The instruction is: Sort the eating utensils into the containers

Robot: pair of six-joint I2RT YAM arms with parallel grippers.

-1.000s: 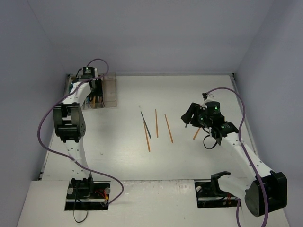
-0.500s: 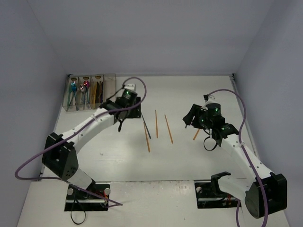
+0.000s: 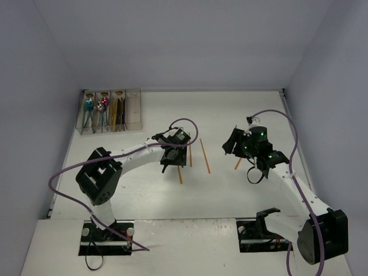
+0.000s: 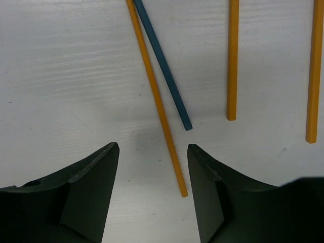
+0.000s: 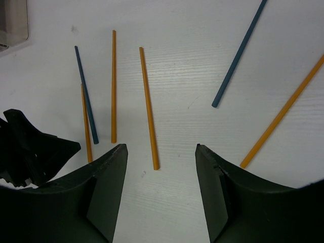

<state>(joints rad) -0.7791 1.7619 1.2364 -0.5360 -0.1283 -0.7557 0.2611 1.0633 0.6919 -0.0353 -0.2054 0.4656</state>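
Four joined clear containers (image 3: 133, 110) stand at the far left and hold teal, pink and gold utensils (image 3: 103, 106). Loose sticks lie mid-table. My left gripper (image 3: 170, 165) is open and empty, low over the near end of an orange stick (image 4: 161, 111), which lies between its jaws (image 4: 153, 147). A blue stick (image 4: 163, 63) lies against that orange one. Two more orange sticks (image 4: 232, 61) (image 4: 314, 71) lie to the right. My right gripper (image 3: 230, 144) (image 5: 160, 147) is open and empty above the table, with an orange stick (image 5: 148, 106) ahead of it.
In the right wrist view another blue stick (image 5: 239, 53) and an orange stick (image 5: 283, 111) lie to the right, the latter also in the top view (image 3: 238, 163). The left gripper's black body (image 5: 30, 152) is at that view's left edge. Grey walls enclose the table.
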